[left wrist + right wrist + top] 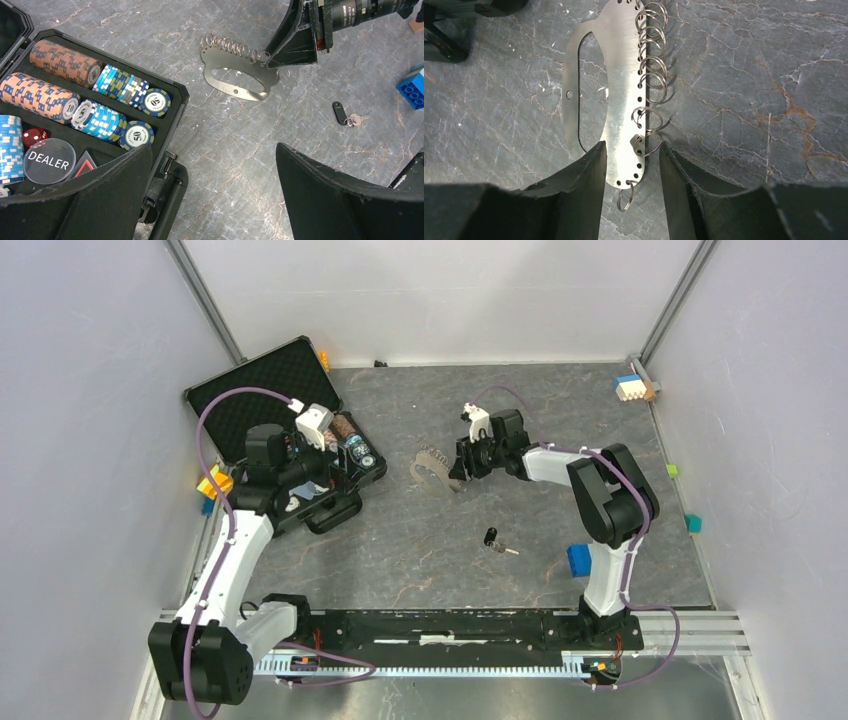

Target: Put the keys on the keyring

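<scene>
The keyring (432,468) (235,85) (621,100) is a flat grey metal loop lying on the table, with several small wire rings along one edge. My right gripper (462,462) (630,145) is down at its near end. Its fingers straddle the plate's tip, the left one close against the edge, the right one a little apart, so it is open with nothing clamped. A small bunch of keys with a black fob lies loose on the table, nearer the arms. My left gripper (335,475) (212,147) hangs wide open over the case's edge, holding nothing.
An open black case (270,380) (172,90) of poker chips sits at the left, its handle (165,200) under my left fingers. A blue brick (578,560) (412,87) lies beside the right arm. Coloured blocks (632,388) stand at the back right corner.
</scene>
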`<state>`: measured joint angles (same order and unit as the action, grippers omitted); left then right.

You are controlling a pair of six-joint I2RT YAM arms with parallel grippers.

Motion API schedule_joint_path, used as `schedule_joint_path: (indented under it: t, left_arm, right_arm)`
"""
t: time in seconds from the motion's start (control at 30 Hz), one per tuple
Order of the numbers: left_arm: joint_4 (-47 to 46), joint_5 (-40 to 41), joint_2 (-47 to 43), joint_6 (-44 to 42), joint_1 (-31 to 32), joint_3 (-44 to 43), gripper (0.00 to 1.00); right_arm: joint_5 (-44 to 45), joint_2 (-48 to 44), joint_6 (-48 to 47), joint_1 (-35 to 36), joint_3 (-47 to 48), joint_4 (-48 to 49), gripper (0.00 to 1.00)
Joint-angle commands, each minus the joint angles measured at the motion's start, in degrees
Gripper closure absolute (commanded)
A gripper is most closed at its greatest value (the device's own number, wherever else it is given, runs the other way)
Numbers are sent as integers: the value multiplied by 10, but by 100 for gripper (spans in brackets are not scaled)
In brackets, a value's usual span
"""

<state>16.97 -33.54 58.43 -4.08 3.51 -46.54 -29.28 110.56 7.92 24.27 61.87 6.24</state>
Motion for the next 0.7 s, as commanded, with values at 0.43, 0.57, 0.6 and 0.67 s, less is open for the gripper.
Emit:
schedule_joint_path:
  t: [0.43,0.57,0.6,0.67]
  left_arm:
    - [-23,-25,-13,-16,2,-1,0]
    - [-23,-26,-14,-16,2,0,0]
    - [-23,-26,-13,-16,2,-1,0]
    - [-23,-26,-14,-16,2,0,0]
  right_arm:
    - [57,31,20,9,50,-17,65]
    - [62,31,21,9,52,-19,68]
    - [64,31,21,9,54,-20,69]
    - [65,32,19,9,61,-23,71]
